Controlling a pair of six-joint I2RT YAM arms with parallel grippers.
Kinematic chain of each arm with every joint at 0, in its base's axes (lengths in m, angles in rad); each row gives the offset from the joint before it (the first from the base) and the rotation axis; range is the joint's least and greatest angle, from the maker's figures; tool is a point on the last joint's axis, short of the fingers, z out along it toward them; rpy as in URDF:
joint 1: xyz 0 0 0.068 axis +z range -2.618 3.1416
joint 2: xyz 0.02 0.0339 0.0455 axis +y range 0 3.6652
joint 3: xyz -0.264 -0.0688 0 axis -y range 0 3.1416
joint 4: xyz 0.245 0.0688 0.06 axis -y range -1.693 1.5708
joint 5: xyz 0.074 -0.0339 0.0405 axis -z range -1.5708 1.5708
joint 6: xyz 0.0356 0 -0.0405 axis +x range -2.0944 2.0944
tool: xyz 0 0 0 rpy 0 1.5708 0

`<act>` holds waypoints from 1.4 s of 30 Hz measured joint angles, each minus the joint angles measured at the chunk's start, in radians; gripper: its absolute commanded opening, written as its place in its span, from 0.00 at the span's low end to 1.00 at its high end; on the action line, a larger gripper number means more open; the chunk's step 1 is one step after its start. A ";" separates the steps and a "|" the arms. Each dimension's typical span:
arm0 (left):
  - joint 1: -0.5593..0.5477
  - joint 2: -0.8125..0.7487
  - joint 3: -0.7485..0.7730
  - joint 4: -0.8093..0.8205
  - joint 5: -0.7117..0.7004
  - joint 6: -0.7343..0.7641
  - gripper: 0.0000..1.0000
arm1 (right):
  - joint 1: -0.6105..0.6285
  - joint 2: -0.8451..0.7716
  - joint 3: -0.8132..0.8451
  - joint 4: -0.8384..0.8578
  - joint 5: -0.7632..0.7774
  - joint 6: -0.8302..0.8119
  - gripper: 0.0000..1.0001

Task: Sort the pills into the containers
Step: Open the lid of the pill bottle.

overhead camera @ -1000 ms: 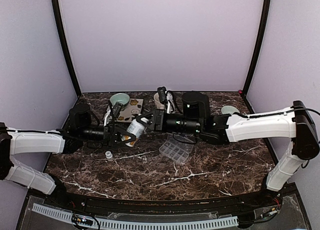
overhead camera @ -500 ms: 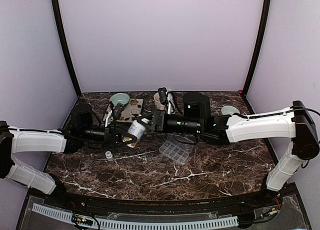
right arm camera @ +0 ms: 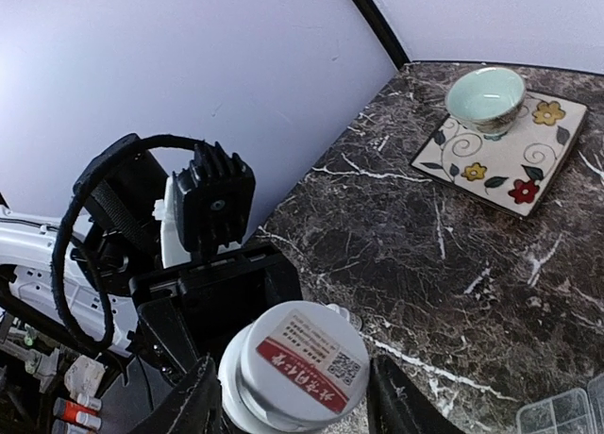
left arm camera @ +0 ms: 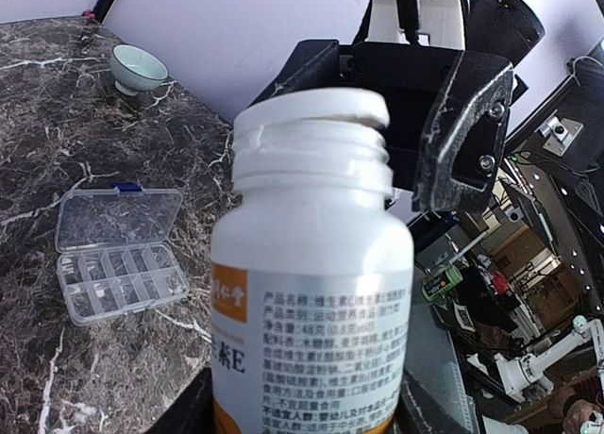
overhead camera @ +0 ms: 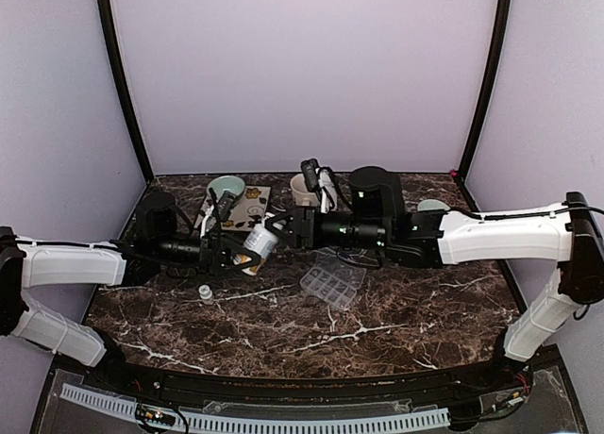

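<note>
1. The left fingers [left arm camera: 193, 413] are closed around the body of a white bottle [overhead camera: 257, 242]. They hold it tilted in the air above the surface [overhead camera: 396, 330].
2. The bottle's long axis runs from the left arm up and across toward the right arm. Its cap [right arm camera: 304, 356] therefore faces straight into the right wrist.
3. The right fingers [right arm camera: 193, 401] stand one on each side of the cap. One looks to be against the bottle's neck, while a thin dark gap shows beside the other. I cannot tell whether they grip it.
4. The pill tray [overhead camera: 332, 285] lies flat on the surface with its clear lid folded open. It sits to the right of the bottle, on the near side, just in front of the right arm.
5. The cap sits on the neck with thread showing under it, so it seems loosened but not off. Once it is off, the left arm would need to tip the mouth down and rightward to reach the tray.
</note>
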 measured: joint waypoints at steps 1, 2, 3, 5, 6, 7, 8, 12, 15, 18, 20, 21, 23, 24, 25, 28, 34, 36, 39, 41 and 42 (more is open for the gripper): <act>0.001 0.000 0.000 -0.005 -0.003 -0.001 0.20 | 0.000 -0.003 0.000 -0.012 0.008 -0.012 0.57; 0.001 0.000 0.000 -0.009 -0.004 -0.002 0.20 | 0.000 -0.006 0.000 -0.020 0.013 -0.019 0.57; 0.001 0.000 0.000 -0.013 -0.005 -0.004 0.20 | 0.000 -0.008 0.001 -0.027 0.017 -0.029 0.57; 0.001 0.000 0.000 -0.022 -0.006 -0.004 0.20 | 0.000 -0.009 0.003 -0.036 0.021 -0.044 0.57; 0.001 0.000 0.001 -0.025 -0.005 -0.005 0.20 | 0.000 -0.009 0.003 -0.038 0.023 -0.049 0.58; 0.001 0.000 0.001 -0.027 -0.006 -0.004 0.20 | 0.000 -0.009 0.003 -0.041 0.025 -0.054 0.58; 0.001 0.000 0.001 -0.030 -0.006 -0.004 0.20 | 0.000 -0.009 0.003 -0.044 0.027 -0.059 0.58; 0.001 0.002 0.001 -0.037 -0.006 -0.004 0.19 | 0.000 -0.009 0.003 -0.055 0.037 -0.073 0.58; 0.001 0.007 0.002 -0.045 -0.006 -0.003 0.19 | -0.001 -0.009 0.003 -0.063 0.045 -0.083 0.57; 0.001 0.013 0.002 -0.052 -0.005 -0.003 0.19 | -0.006 -0.009 0.003 -0.071 0.049 -0.088 0.57; 0.001 0.015 0.004 -0.054 -0.005 -0.003 0.18 | -0.008 -0.009 0.003 -0.074 0.052 -0.090 0.57; 0.001 0.015 0.007 -0.054 -0.005 -0.003 0.18 | -0.010 -0.009 0.003 -0.074 0.052 -0.090 0.57; 0.001 0.015 0.013 -0.054 -0.005 0.000 0.18 | -0.016 -0.009 0.003 -0.074 0.052 -0.090 0.57; 0.001 0.015 0.015 -0.054 -0.005 0.001 0.18 | -0.018 -0.009 0.003 -0.074 0.052 -0.090 0.57; 0.001 0.015 0.016 -0.054 -0.006 0.003 0.18 | -0.021 -0.009 0.003 -0.074 0.052 -0.090 0.57; 0.001 0.015 0.016 -0.055 -0.007 0.004 0.18 | -0.027 -0.009 0.003 -0.074 0.051 -0.090 0.57; 0.000 0.015 0.016 -0.058 -0.013 0.009 0.17 | -0.032 -0.010 0.003 -0.074 0.051 -0.090 0.57; -0.001 0.015 0.016 -0.061 -0.013 0.012 0.17 | -0.035 -0.011 0.003 -0.074 0.052 -0.090 0.57; -0.003 0.015 0.016 -0.064 -0.013 0.015 0.17 | -0.041 -0.019 0.003 -0.074 0.055 -0.090 0.57; -0.005 0.015 0.016 -0.070 -0.013 0.018 0.17 | -0.045 -0.024 0.003 -0.074 0.059 -0.090 0.57; -0.007 0.015 0.016 -0.073 -0.013 0.019 0.17 | -0.048 -0.024 0.003 -0.073 0.060 -0.090 0.57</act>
